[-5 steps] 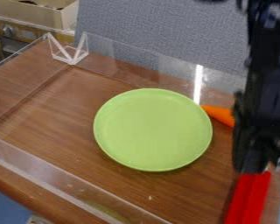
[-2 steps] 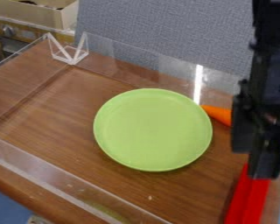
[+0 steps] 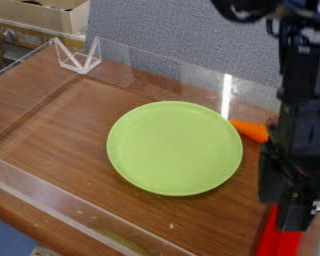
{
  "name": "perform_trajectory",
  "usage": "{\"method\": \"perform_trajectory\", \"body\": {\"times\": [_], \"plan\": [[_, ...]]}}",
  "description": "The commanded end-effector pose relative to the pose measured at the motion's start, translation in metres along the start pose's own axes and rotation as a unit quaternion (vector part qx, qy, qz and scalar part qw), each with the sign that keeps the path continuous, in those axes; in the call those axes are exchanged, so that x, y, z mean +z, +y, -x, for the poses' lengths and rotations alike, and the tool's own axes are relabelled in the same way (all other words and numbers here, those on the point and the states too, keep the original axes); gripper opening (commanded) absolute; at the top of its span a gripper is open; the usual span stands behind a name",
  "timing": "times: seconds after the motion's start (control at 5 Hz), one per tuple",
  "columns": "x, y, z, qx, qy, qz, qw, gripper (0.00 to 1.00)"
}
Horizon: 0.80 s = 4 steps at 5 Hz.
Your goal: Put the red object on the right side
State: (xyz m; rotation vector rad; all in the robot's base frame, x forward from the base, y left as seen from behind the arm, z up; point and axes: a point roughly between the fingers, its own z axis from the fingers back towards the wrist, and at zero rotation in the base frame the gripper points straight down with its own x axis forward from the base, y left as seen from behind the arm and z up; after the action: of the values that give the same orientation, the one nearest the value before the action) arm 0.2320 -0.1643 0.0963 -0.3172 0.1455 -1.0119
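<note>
- Currently on my single camera view: one black robot arm (image 3: 299,110) coming down along the right edge of the picture, over the right end of the wooden worktop (image 3: 56,115).
- Gripper (image 3: 291,195): dark and bulky, pointed steeply downward. Its jaws sit low at the right edge; I cannot tell whether they are spread or pinching anything, as the black parts blur together.
- Red object (image 3: 286,236): bright red flat block, seen only as a strip at the bottom right corner, directly under the gripper. It lies at the right end of the worktop, to the right of the plate and apart from it. Whether the jaws touch it I cannot say.
- Green plate (image 3: 174,147): round, light green, lying flat near the middle of the worktop.
- Carrot (image 3: 250,130): orange piece just beside the plate's right rim, partly hidden behind the arm.
- Clear panel (image 3: 190,72): transparent wall along the back and near edges of the worktop.
- White folded stand (image 3: 79,55): small angular item at the far left corner.
- Grey backdrop (image 3: 176,30): flat board behind the worktop.
</note>
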Motion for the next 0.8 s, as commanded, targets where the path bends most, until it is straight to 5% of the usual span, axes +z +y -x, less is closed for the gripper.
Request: {"method": "perform_trajectory", "body": {"times": [0.0,0.4,0.6], "plan": [[0.006,0.008,-0.01,-0.008,-0.017,-0.011,0.9998,0.0],[0.025,0.007,-0.005,0.03,-0.023,-0.039,0.9985,0.0],[0.02,0.011,-0.004,0.046,-0.026,-0.041,0.9978,1.0]]}}
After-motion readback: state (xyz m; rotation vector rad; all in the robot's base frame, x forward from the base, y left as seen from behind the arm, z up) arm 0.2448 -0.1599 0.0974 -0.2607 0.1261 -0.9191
